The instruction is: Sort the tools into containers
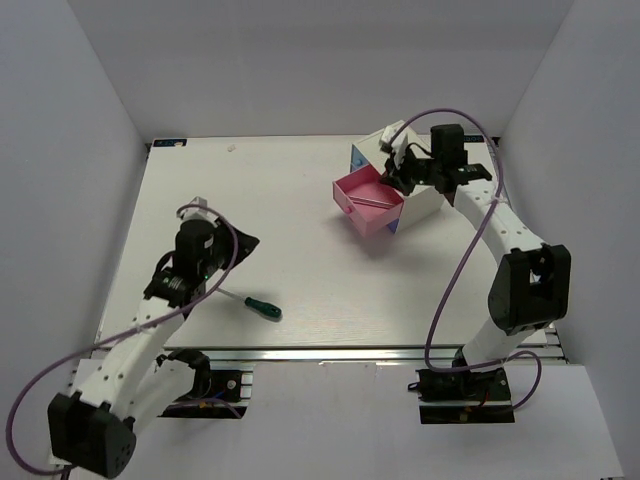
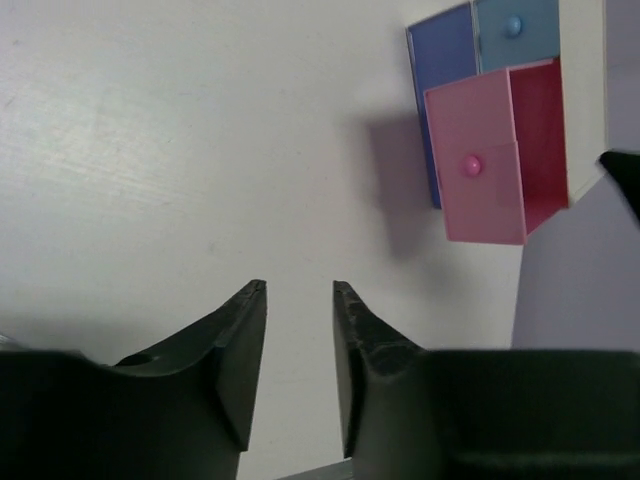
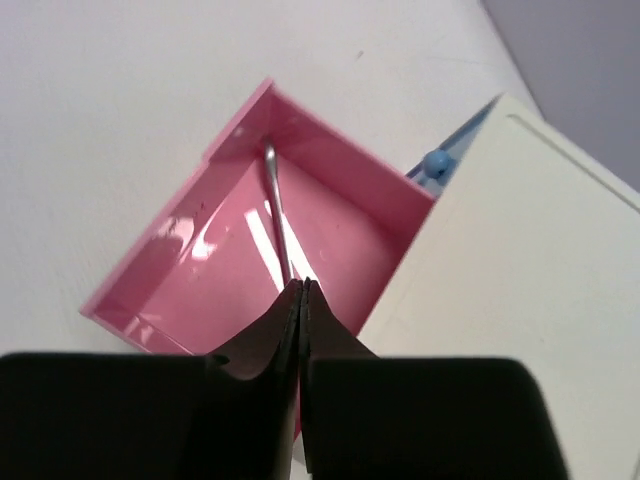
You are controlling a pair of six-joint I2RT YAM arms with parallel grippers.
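At one o'clock on the table (image 1: 300, 170) stands the white cabinet (image 1: 428, 207), its pink drawer (image 1: 372, 226) pulled out toward seven o'clock and its blue drawers (image 2: 447, 60) closed. Right gripper (image 3: 301, 287) hangs over the pulled-out drawer with its fingers pressed together. A slim silver tool (image 3: 278, 215) lies along the drawer floor, its near end running up to the fingertips; whether that end is nipped cannot be told. Left gripper (image 2: 300, 290) stands spread over bare table at eight o'clock, nothing between its fingers. Green-handled screwdriver (image 1: 262, 307) lies near it at seven o'clock, handle end toward four o'clock.

Judged step: depositing the silver tool. To do it well, the right arm should let go fully, then rise straight up so the fingers neither drag the tool nor catch the drawer wall. The tool should lie wholly inside before any push on the drawer front.

No brand, label or legible writing found
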